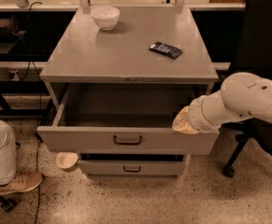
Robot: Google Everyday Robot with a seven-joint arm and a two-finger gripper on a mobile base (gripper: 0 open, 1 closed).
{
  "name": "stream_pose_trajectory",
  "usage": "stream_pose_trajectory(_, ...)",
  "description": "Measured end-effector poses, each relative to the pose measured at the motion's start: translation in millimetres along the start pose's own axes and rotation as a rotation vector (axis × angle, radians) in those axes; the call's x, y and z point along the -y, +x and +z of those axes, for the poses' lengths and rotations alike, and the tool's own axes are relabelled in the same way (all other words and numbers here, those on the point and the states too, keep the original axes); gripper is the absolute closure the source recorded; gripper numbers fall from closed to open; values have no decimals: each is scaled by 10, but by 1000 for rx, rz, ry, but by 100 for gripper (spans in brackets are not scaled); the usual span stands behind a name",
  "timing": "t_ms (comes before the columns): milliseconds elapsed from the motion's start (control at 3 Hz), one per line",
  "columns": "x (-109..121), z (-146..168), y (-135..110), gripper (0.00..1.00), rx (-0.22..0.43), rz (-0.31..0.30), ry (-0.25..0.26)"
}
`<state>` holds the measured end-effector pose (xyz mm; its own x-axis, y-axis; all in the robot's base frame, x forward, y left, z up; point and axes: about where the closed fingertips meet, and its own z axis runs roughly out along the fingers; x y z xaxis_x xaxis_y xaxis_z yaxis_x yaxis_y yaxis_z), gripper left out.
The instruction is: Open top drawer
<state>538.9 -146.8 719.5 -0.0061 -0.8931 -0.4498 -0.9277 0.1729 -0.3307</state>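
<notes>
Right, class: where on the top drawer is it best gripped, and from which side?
The loop handle, centred on the front of the top drawer, approached straight from the front: it stands proud of the flat panel. The gripper sits instead at the panel's top edge, near its right end.

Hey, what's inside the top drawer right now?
The top drawer stands pulled out, and the part of its floor in view shows nothing. The strip just behind its front panel is hidden, and the gripper at the right front rim covers that corner.
</notes>
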Motion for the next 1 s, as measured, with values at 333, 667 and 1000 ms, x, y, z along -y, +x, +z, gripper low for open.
stream_pose_trajectory(333, -8, 8, -11, 50, 0, -2, -2)
stream_pose_trajectory(667, -12, 12, -17, 28, 1, -3, -3)
stream_pose_trajectory(1000, -18, 18, -25, 4, 1, -5, -5)
